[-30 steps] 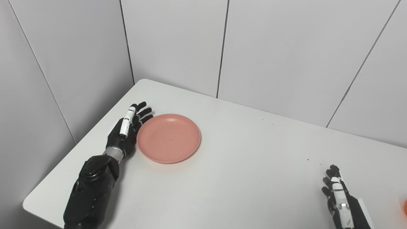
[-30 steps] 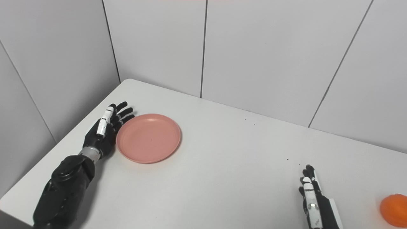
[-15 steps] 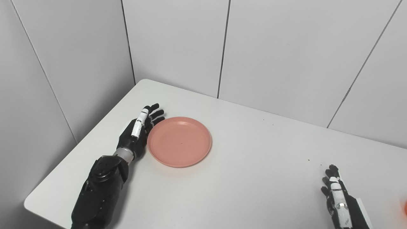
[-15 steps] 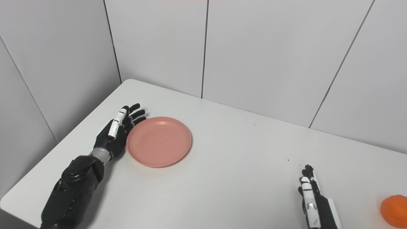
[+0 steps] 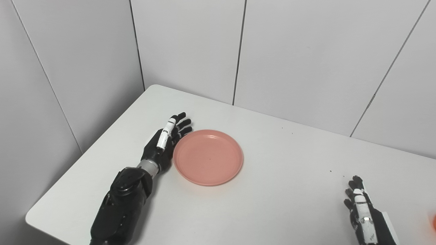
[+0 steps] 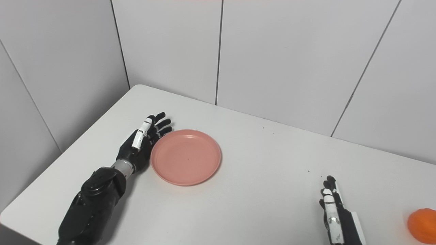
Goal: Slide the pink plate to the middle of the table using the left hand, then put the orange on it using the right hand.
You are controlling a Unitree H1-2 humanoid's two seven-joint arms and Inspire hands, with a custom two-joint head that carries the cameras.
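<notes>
White table (image 5: pixel 272 190) fills the lower frame, set into a corner of pale grey wall panels (image 5: pixel 306 51). Landmark: plate.

Plate (image 5: pixel 208 157), pink, round, shallow, lies flat on the table, left of the table's middle and nearer its left edge than its right. Nothing on it.

Left arm (image 5: pixel 124 200) runs up from the bottom edge to the plate's left side. Left hand (image 5: pixel 165 146) stands on edge just left of the plate, palm against its left rim, fingers straight and spread, gripping nothing.

Right hand (image 6: pixel 332 214) is far right of the plate and nearer the camera, fingers extended, empty, apart from everything.

Orange (image 6: pixel 422 225) sits on the table farthest right of the plate, just right of the right hand, not touching it.
</notes>
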